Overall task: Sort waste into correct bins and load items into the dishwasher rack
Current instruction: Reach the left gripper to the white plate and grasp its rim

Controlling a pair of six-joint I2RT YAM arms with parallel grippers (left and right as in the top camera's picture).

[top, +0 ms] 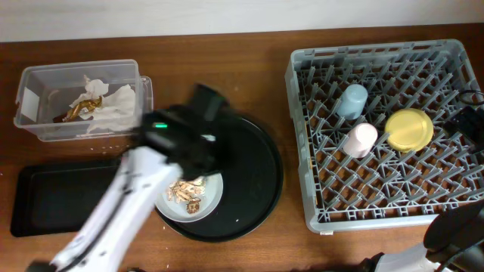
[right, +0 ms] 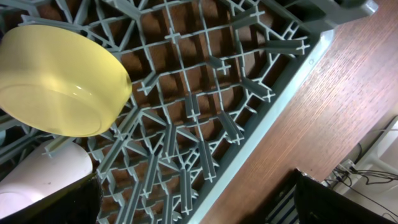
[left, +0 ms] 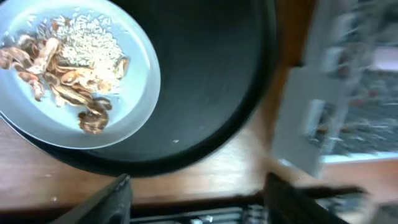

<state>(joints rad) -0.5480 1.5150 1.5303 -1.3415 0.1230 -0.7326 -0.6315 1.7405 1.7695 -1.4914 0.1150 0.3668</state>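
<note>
The left arm hangs over the round black tray (top: 257, 162), hiding part of the grey plate (left: 140, 93) and its food scraps (left: 68, 62); the left gripper (left: 198, 186) has its fingers spread, empty. The blue cup (top: 352, 100), pink cup (top: 361, 139) and yellow bowl (top: 410, 129) sit in the rack (top: 299, 113), with the right gripper (right: 196, 186) gaping empty over its edge. Napkins (top: 113, 102) and a gold wrapper (top: 79, 111) lie in the clear tub (top: 76, 66), next to the black rectangular tray (top: 53, 196)

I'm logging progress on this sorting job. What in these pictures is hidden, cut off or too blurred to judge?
Chopsticks: in no view, so their place is unknown.
Grey plate: overhead, the left arm covers its left side.
Dishwasher rack: left wrist, blurred; contents unreadable.
Pink cup: right wrist, cut off by the frame edge.
Black tray: overhead, the arm hides its right end.
</note>
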